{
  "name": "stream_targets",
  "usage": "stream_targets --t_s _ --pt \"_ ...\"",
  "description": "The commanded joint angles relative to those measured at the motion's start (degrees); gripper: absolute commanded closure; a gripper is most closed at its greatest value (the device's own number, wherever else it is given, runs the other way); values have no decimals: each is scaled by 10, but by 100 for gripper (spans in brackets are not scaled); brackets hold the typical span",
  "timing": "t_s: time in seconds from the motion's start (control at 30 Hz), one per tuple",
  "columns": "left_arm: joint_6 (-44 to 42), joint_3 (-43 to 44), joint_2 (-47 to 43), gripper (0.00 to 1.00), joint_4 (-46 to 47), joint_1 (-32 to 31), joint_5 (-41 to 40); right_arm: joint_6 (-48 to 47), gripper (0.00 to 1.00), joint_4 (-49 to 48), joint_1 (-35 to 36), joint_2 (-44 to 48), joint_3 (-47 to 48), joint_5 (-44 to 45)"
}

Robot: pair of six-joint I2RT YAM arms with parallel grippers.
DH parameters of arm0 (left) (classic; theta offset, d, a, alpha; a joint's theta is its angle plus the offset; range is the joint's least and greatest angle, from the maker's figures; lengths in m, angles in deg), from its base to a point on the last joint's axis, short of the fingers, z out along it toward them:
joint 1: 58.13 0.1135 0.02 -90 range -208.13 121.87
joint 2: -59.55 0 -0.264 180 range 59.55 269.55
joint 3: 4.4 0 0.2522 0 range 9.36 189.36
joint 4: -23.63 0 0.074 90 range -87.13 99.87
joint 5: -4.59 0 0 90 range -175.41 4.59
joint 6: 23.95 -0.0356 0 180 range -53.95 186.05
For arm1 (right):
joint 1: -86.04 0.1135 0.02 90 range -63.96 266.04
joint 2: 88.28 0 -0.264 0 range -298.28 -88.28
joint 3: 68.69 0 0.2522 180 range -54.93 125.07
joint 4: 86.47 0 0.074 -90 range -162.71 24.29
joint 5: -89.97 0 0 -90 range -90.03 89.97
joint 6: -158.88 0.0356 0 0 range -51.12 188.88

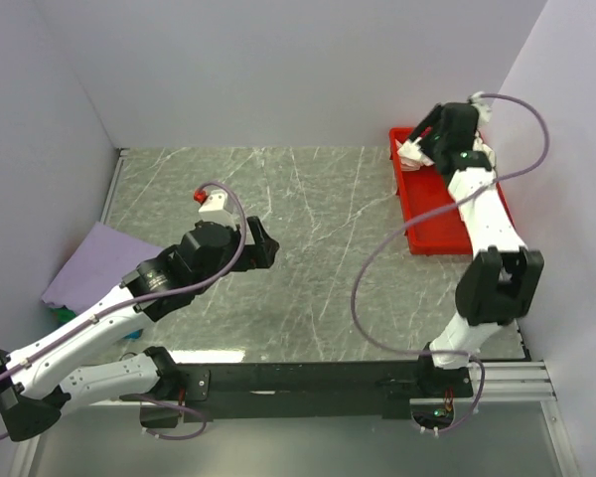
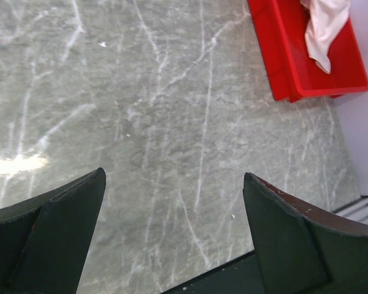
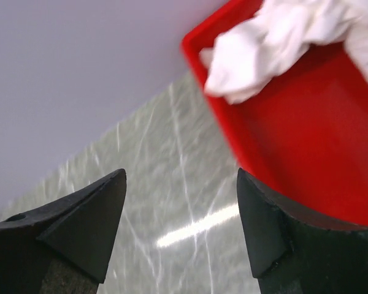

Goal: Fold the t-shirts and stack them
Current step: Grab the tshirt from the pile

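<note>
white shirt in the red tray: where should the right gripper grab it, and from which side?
Probably pinch the bunched lump of the white t-shirt at the corner of the red tray, from above: it's crumpled into raised folds that give the fingers something to close on, and the tray walls block a side approach. The right gripper is open close by.

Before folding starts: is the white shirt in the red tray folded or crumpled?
Crumpled. The white shirt lies bunched in the red tray, full of loose wrinkles.

White t-shirt partly beyond frame edge
</note>
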Motion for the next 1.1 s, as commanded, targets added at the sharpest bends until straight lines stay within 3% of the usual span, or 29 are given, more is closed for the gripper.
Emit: stream_targets --t_s 0.0,0.17,0.27,0.47,0.77,0.87,0.97,1.0,1.07 --pt "-30 31 -8 1 -10 22 7 62 22 -9 -84 -95 82 -38" --pt "-50 38 15 0 -2 57 38 105 25 -49 -135 -216 172 -58" --pt "-59 44 30 0 1 86 71 141 25 -105 -155 -279 178 -77" --pt "-68 35 39 1 15 135 116 168 26 -148 -164 -354 228 -82" --pt "-72 27 49 1 20 161 134 196 36 -171 -170 -452 293 -90" --pt "-71 25 48 0 20 167 138 193 42 -170 -171 -468 308 -90" --pt "-70 24 48 1 24 169 138 192 55 -184 -172 -466 300 -108" --pt "-70 22 48 0 23 170 138 192 67 -186 -173 -465 297 -109" --pt "-70 19 47 1 24 172 138 189 80 -185 -173 -451 295 -116"
